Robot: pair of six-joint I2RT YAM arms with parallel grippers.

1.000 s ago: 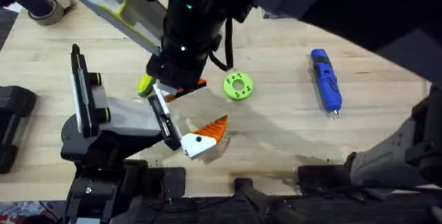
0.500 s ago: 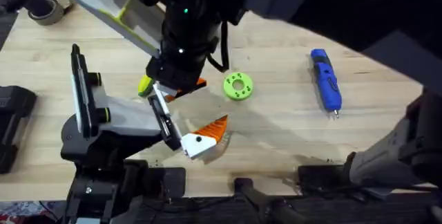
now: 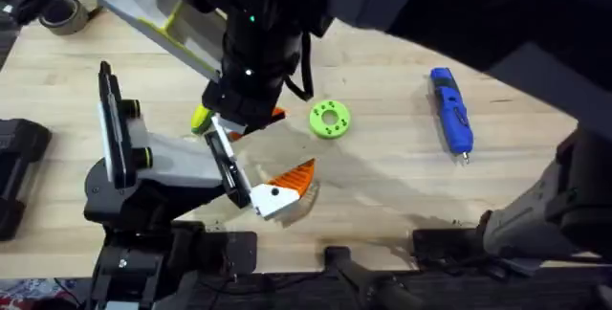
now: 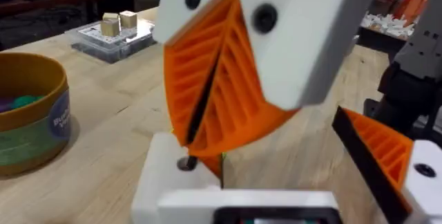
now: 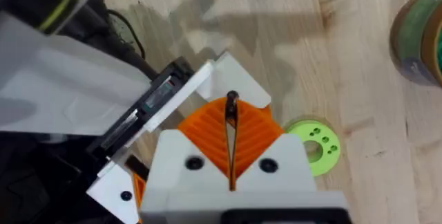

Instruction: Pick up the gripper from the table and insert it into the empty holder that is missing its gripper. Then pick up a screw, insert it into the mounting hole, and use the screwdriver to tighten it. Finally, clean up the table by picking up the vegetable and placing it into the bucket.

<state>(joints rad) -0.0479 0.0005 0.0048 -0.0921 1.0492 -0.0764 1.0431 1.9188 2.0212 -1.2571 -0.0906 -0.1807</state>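
Barely anything moved since a second ago: the dark right arm overhead drifted slightly toward 8 o'clock, objects on the worktop [image 3: 382, 171] unchanged. Right hand [image 5: 231, 131] has its orange ribbed pads pressed together, a thin dark screw [image 5: 231, 106] pinched upright between them, right over the white holder [image 5: 190, 89]. Left hand [image 4: 304, 141] includes the holder, its far finger [image 4: 376, 155] well apart from the other pad, so spread and holding nothing. In the left wrist view the right hand's orange pads [image 4: 221, 79] hang just above the white block [image 4: 169, 172] and its dark mounting hole [image 4: 185, 163]. Screwdriver [image 3: 451, 111] lies flat at 2 o'clock of the worktop, bit toward 6, open wood all around it. Green ring disc [image 3: 330, 119] lies near centre, just beside the right arm. Tape roll [image 3: 65, 11] at 10 o'clock is partly cut off by the arm. Yellow-green item [image 3: 200, 117] under the arm mostly hidden, can't identify. Bucket [image 4: 31, 117] near the worktop's edge, cut by the frame.
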